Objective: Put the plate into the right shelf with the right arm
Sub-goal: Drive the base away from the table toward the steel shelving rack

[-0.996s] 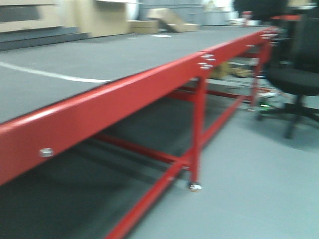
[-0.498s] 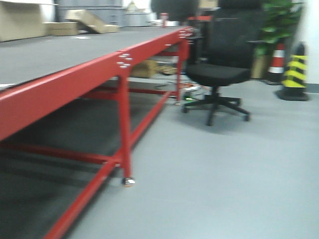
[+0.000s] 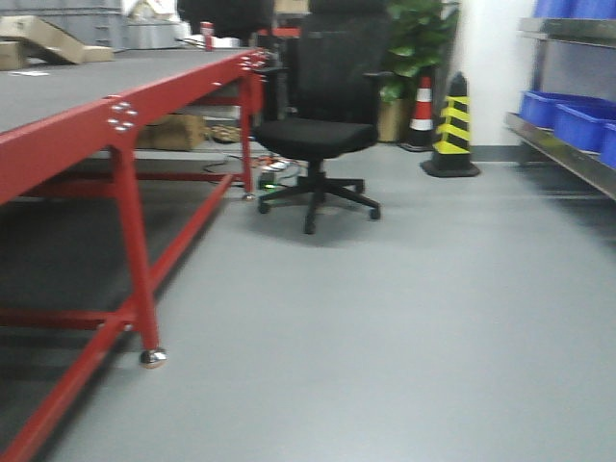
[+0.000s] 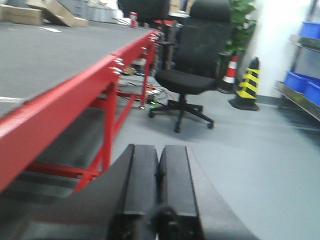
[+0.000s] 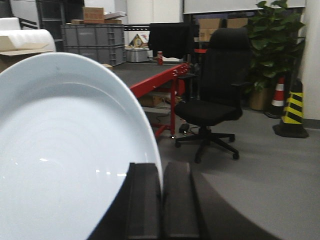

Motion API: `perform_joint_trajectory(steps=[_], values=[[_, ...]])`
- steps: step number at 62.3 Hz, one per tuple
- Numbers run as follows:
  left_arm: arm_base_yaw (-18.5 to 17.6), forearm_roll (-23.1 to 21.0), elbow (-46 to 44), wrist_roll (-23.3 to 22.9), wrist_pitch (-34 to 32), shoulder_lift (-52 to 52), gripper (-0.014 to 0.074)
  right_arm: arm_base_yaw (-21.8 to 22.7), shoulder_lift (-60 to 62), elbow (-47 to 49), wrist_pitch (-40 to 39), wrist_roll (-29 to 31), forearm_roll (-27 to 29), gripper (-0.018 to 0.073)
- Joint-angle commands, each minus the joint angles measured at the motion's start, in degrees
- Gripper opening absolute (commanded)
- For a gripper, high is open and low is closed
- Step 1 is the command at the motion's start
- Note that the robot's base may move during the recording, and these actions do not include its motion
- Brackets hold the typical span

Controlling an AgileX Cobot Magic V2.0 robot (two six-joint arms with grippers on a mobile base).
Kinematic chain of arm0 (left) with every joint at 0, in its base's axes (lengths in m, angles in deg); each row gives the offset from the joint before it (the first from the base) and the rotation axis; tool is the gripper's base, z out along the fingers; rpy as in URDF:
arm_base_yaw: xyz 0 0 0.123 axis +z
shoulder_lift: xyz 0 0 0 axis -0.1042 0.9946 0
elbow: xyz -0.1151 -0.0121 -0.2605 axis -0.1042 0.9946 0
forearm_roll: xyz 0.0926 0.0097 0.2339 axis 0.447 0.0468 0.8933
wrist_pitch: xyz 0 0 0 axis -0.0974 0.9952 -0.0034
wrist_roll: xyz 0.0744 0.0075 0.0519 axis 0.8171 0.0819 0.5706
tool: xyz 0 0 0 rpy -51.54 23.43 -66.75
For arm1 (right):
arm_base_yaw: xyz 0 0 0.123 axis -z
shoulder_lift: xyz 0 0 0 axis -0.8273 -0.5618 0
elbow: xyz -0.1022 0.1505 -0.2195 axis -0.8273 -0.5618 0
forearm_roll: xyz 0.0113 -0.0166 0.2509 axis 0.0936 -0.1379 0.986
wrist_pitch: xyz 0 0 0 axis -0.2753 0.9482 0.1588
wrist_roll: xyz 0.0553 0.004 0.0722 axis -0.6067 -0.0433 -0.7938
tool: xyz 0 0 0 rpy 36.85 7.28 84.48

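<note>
- The right gripper [image 5: 161, 169] is clenched on the rim of the white plate [image 5: 65, 150], which stands on edge and fills the left of that wrist view
- The left gripper [image 4: 159, 152] has its fingers pressed together, nothing between them
- The steel shelf [image 3: 568, 159] with blue bins [image 3: 563, 114] stands at the front view's right edge
- A red table [image 3: 115, 125] runs along the left, with a black chair [image 3: 322, 115] and a striped cone [image 3: 452, 125] beyond

My left claw [image 4: 158, 150] is two flat, matte black slabs with squared tips; my right claw [image 5: 162, 167] is the same black, its tips squared too.
</note>
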Motion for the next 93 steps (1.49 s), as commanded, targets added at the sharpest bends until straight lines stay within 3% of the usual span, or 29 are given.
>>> perform_joint_trajectory(steps=[1, 93], values=[[-0.3, 0.0, 0.4, -0.3, -5.3, -0.7, -0.0047, 0.3, -0.6, 1.7, -5.7, 0.2, -1.0, 0.0029], [-0.3, 0.0, 0.4, -0.3, -5.3, -0.7, -0.0047, 0.3, -0.5, 1.7, -5.6, 0.2, -1.0, 0.0029]])
